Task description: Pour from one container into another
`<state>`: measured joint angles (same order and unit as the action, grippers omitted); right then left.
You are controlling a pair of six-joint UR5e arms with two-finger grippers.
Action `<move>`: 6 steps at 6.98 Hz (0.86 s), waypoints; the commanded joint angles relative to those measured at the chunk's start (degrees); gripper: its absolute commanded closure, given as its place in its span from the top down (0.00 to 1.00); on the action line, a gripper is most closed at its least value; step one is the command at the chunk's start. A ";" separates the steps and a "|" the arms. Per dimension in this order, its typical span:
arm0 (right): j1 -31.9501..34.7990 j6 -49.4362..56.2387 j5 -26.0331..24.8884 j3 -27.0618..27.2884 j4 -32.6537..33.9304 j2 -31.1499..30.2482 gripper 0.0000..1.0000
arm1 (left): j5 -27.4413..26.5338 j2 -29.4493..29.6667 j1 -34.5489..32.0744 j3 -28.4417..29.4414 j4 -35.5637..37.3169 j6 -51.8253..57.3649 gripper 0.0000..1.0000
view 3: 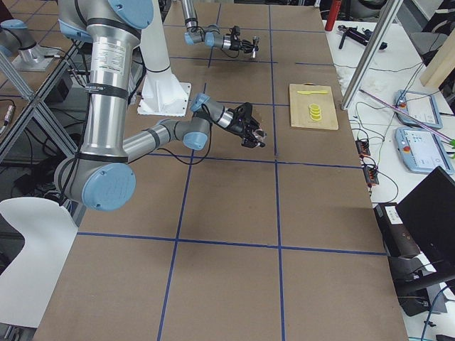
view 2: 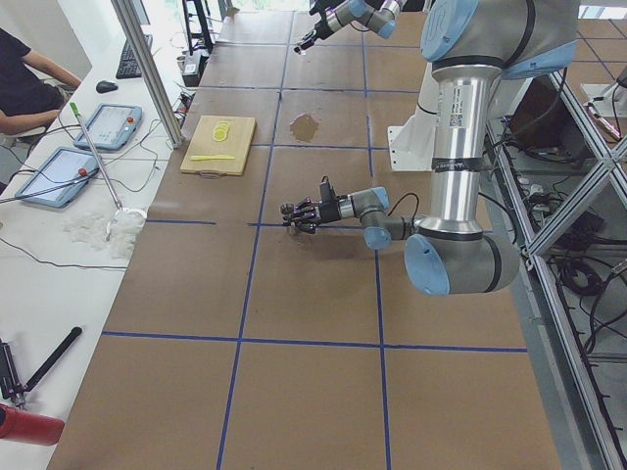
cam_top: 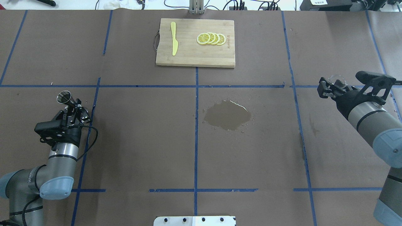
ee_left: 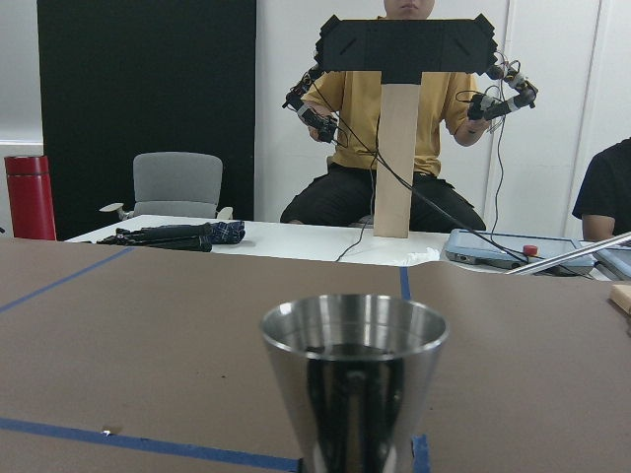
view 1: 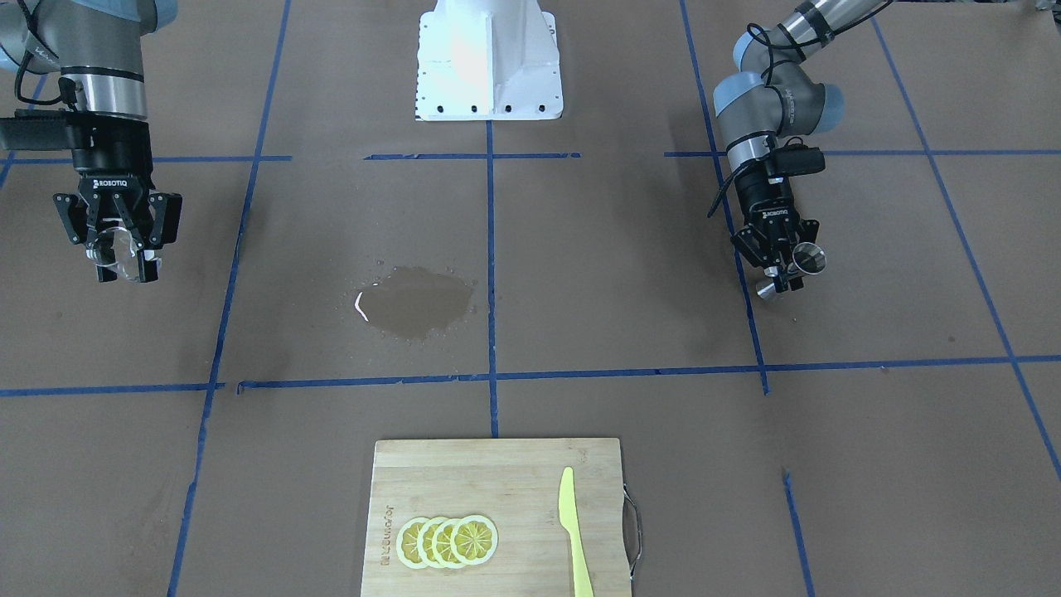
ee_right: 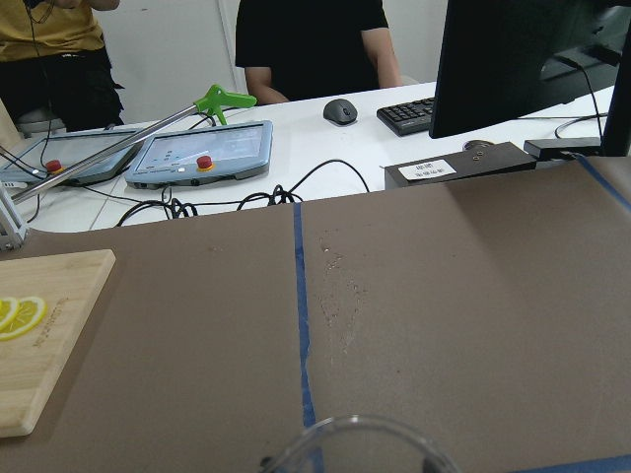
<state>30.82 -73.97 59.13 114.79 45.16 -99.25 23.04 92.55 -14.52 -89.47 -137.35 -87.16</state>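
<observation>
Sitting between left jaws, jigger [cam_top: 64, 98]; glass cup [view 1: 112, 248] between right jaws

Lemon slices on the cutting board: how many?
4 slices, overlapping in one row on the board, apart from the yellow knife. A slice fully covered by the others would not show.

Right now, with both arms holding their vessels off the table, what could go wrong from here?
1. The jigger sits roughly upright in the left claw, but anything poured in may run out if it tips.
2. The glass in the right claw is far off on the other side, and both mouths are small, so a pour could easily miss.
3. A puddle already lies in the middle; another spill would likely spread it.
</observation>
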 commanded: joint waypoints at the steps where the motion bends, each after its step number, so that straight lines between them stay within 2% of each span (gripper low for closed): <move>1: -1.19 -0.21 -1.72 -0.79 -1.74 -0.50 0.00 | -0.01 0.00 0.63 0.09 0.06 0.06 0.00; 2: -2.07 -0.21 -2.87 -1.31 -1.92 -0.50 0.00 | -0.01 0.00 0.72 0.09 0.06 0.06 0.00; 4: -3.22 -1.52 -3.58 -1.41 -2.54 -0.50 0.00 | -0.01 -0.09 0.81 0.53 0.06 0.06 0.14; 6: -3.58 -1.71 -3.85 -1.50 -2.54 -0.50 0.00 | -0.01 0.00 0.90 0.53 0.15 0.06 0.20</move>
<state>27.44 -75.49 55.43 113.34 42.65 -99.75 23.03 92.52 -13.66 -88.95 -137.23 -87.10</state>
